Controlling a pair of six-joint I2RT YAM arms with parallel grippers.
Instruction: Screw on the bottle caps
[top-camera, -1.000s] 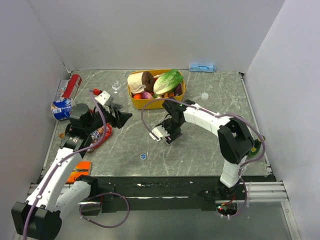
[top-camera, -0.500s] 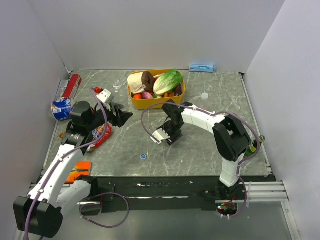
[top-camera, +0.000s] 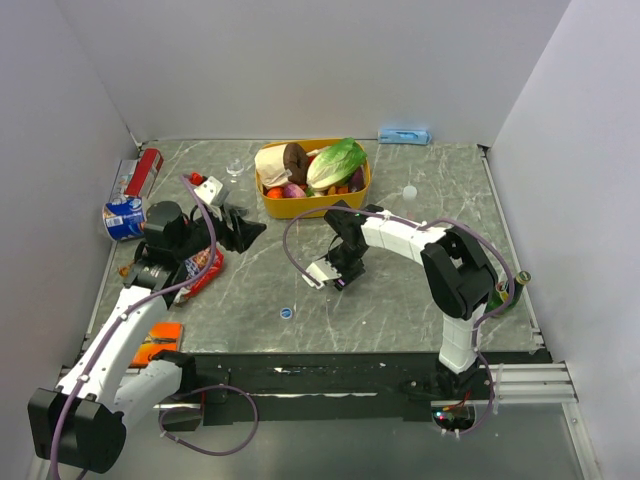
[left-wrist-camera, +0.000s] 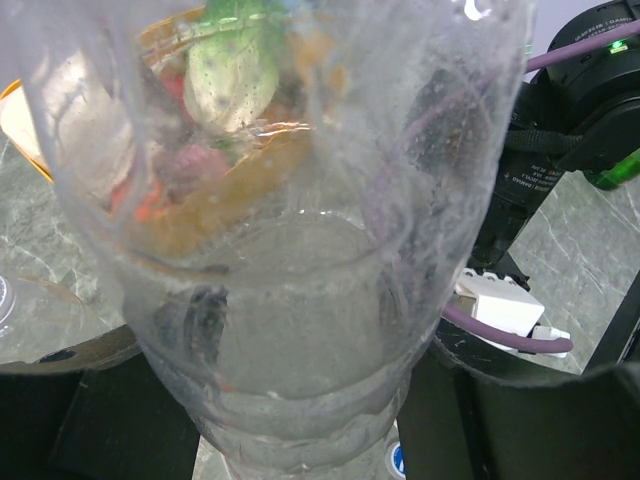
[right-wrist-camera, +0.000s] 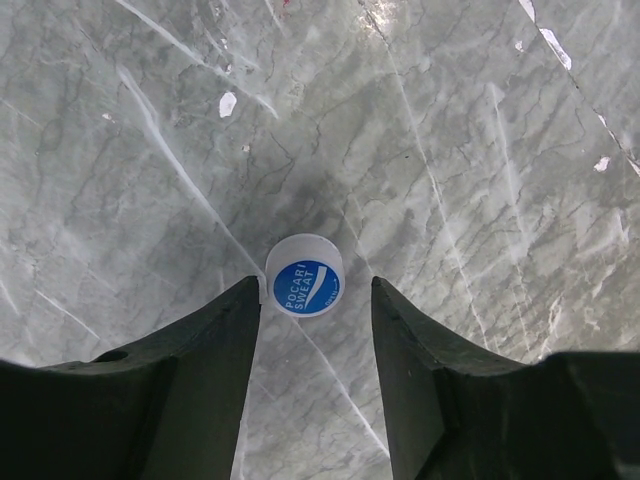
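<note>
Your left claw (top-camera: 236, 232) grips a clear bottle (left-wrist-camera: 300, 260), out at about 9 o'clock from the middle of the table (top-camera: 400, 290). In its wrist view the bottle fills the picture between the two dark fingers.

Your right claw (right-wrist-camera: 315, 292) is open, low over the marble, with a finger on either side of a blue cap (right-wrist-camera: 304, 287) that lies flat, label up. The left finger is just beside the cap and the right one a little apart; you cannot tell whether either touches it.

The blue cap (top-camera: 286, 313) lies at 7 o'clock from that claw. A pale cap (top-camera: 409, 192) lies at 2 o'clock, near the yellow tub (top-camera: 300, 208).
</note>
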